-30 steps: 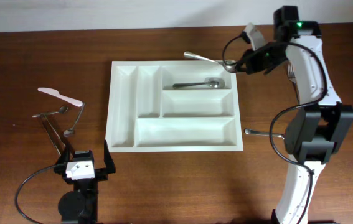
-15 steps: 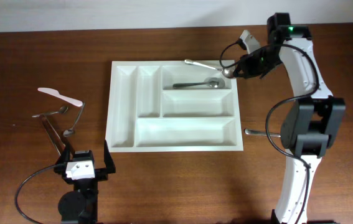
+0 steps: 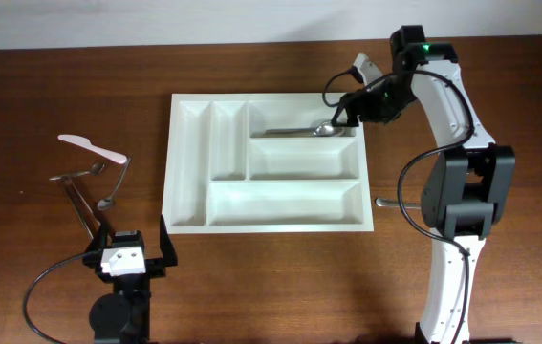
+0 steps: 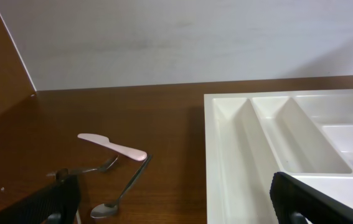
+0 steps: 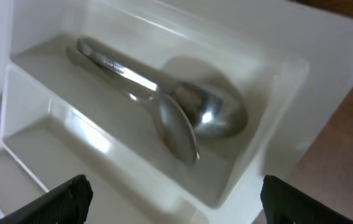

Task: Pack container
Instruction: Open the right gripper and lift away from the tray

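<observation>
The white container (image 3: 285,203) lies in the middle of the table, seen edge-on in the left wrist view (image 4: 226,162). Two metal spoons (image 3: 301,129) rest in its top long compartment. In the right wrist view they lie together, one spoon (image 5: 176,127) tipped on its edge across the other (image 5: 216,115). My right gripper (image 3: 340,117) hovers over that compartment's right end, open (image 5: 176,211), nothing between its fingers. My left gripper (image 3: 130,239) sits open near the front left edge (image 4: 176,211), empty and apart from the container.
Loose cutlery lies left of the container: a white knife (image 3: 89,146), a fork (image 3: 77,173), a spoon (image 3: 114,183) and another thin metal piece (image 3: 81,206). One more utensil handle (image 3: 390,203) pokes out beneath the right arm, right of the container.
My right gripper carried a spoon left and down over the top long compartment, then opened. That spoon now lies beside the one that was there. The left arm stayed still.
</observation>
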`<state>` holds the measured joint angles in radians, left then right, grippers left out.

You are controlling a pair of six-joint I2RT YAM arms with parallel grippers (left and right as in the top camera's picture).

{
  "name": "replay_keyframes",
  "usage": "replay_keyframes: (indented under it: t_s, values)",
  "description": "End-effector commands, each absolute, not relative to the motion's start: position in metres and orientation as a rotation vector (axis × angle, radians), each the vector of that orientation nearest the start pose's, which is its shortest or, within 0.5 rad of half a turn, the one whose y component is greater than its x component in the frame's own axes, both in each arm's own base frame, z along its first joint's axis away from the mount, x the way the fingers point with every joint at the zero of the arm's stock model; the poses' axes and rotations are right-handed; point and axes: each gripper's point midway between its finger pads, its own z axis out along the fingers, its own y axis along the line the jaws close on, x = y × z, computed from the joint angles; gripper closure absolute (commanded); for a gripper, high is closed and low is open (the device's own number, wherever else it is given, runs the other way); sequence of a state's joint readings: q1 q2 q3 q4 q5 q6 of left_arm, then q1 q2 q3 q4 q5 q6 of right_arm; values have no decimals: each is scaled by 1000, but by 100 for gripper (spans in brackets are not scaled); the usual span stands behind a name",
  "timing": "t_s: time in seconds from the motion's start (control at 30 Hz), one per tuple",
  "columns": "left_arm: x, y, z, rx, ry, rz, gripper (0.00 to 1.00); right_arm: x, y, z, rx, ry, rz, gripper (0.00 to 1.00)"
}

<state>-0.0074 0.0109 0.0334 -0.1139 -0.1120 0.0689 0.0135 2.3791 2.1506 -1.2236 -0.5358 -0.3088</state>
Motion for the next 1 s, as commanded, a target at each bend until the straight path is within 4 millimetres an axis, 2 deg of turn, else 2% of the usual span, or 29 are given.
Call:
replay_keyframes:
  t_s: [0.0,0.1,0.17,0.3,0.37,0.43,0.47,0.67,0.83,0.97]
  values:
    - [244,17,158,-4,1663,154,1,502,71,108,-382,2780,711,12]
    - [244,17,158,-4,1663,153,1,511,29,118,-214,2807,570,12]
    - [244,17,158,-4,1663,153,1,514,-2,118,-133,2827,456,11]
    - [244,17,158,-4,1663,153,1,505,-66,102,-16,2912,134,10]
    - [244,17,158,-4,1663,153,1,501,-93,92,95,2938,10,10]
    - [244,17,158,-4,1663,153,1,499,-107,84,141,2946,-46,10]
    - [244,17,158,-4,1663,153,1,496,-121,80,182,2950,-119,11]
    - [244,17,158,-4,1663,153,1,495,-148,77,262,2936,-239,11]
    - [244,17,158,-4,1663,154,1,488,-168,54,342,2968,-238,11]
    - [244,17,158,-4,1663,153,1,481,-175,37,394,2996,-183,14]
